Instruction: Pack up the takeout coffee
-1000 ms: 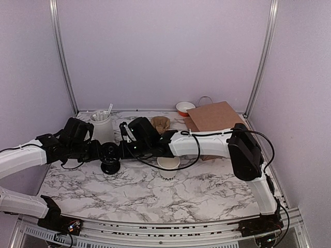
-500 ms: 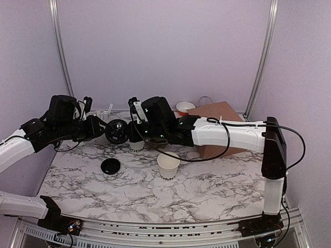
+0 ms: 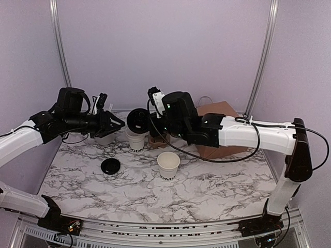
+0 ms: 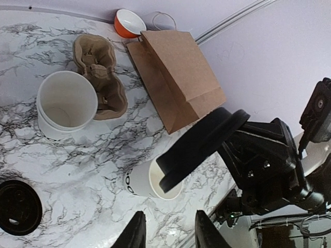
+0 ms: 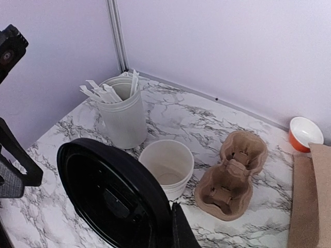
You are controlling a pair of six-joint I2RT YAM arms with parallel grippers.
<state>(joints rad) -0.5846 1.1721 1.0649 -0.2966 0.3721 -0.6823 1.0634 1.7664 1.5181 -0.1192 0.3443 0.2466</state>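
- The right claw (image 3: 148,120) is clenched on the rim of a black lid (image 5: 111,194) and holds it tilted, up in the air.
- The left claw (image 4: 166,232) is released; nothing is between its fingers.
- One open white cup (image 5: 166,164) stands on the worktop (image 3: 217,191) between the canister of sticks (image 5: 123,111) and the brown tray (image 5: 232,173).
- A second cup (image 3: 168,165), with dark lettering, stands open nearer the front.
- A second lid (image 3: 110,166) lies flat to the left of the second cup.

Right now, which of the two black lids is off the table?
The lid gripped by the right pincer, held in the air; the other lid lies flat on the table.
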